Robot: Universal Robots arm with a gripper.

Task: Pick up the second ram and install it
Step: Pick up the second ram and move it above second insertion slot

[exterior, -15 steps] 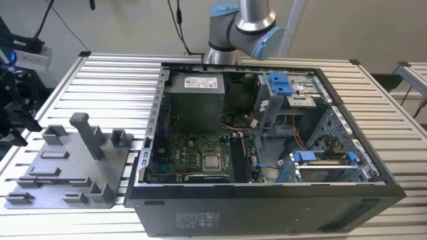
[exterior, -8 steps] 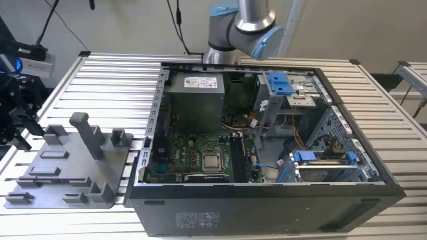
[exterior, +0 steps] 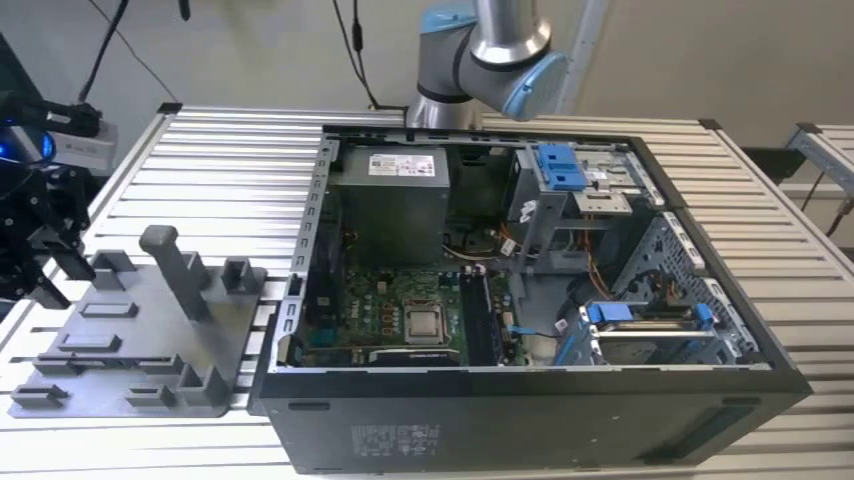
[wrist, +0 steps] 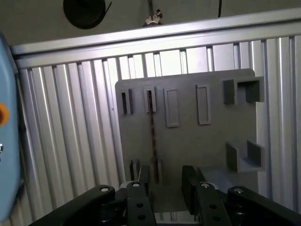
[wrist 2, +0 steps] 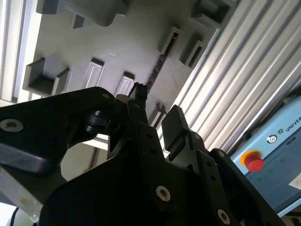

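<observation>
The exterior view looks steeply down from high off one long edge of the slatted table [exterior: 214, 170]. It takes in the open computer case [exterior: 534, 430] at mid-table and the grey fixture plate [exterior: 120, 350] near the table's edge on the exterior view's left. Both wrist views sit close behind the gripper [wrist: 165, 181] and face past it onto that plate, the first squarely, the second nearer and tilted. All three views share the plate and the table's slats.
</observation>
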